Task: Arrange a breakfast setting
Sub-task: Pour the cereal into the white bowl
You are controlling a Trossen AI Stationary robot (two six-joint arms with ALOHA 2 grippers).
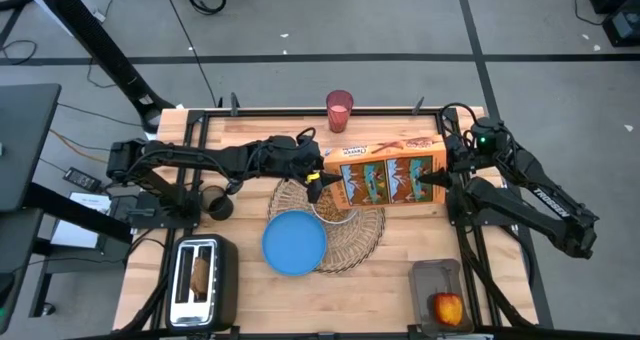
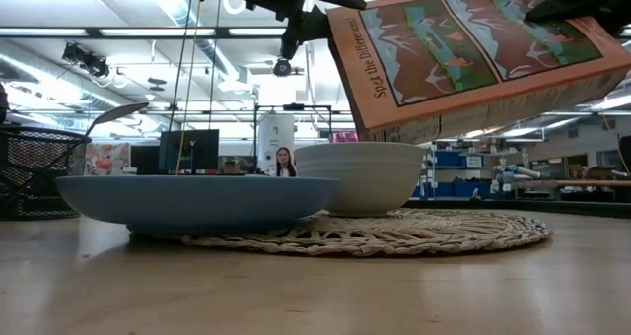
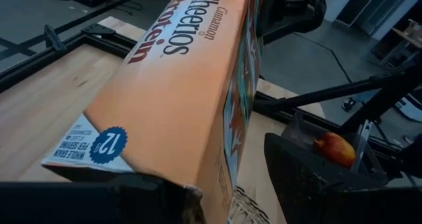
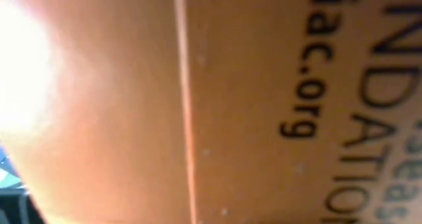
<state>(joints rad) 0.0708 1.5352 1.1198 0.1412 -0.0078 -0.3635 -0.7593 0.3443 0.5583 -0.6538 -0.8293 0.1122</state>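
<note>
So the orange cereal box (image 1: 392,179) is up in the air right now, lying on its side and held from both ends over the far-right part of the round woven placemat (image 1: 352,238). From table height you can see it's clear of everything, tilted, with its left end hanging lower, right above the white bowl (image 2: 359,176). The left gripper (image 1: 318,177) has the box's left end and the right gripper (image 1: 437,179) has the right end. The left one's fingers look closed onto the box edge in its wrist view; for the right one I honestly can't tell how the jaws sit, its camera is just filled with orange cardboard.

The bowl sits on the mat, and the blue plate (image 1: 295,243) sits at the mat's near-left edge, partly hanging off it.

Further out: the pink cup (image 1: 339,111) is at the far edge of the table, well apart from the mat. The toaster (image 1: 201,278) at near left has a toast slice (image 1: 202,275) in it, and the apple (image 1: 448,307) is in a small container (image 1: 437,275) at near right.

My read: this is the cereal step, either pouring into the bowl or carrying the box to its spot. Next move needs both arms to shift together so the box doesn't twist loose or clip the bowl rim
</note>
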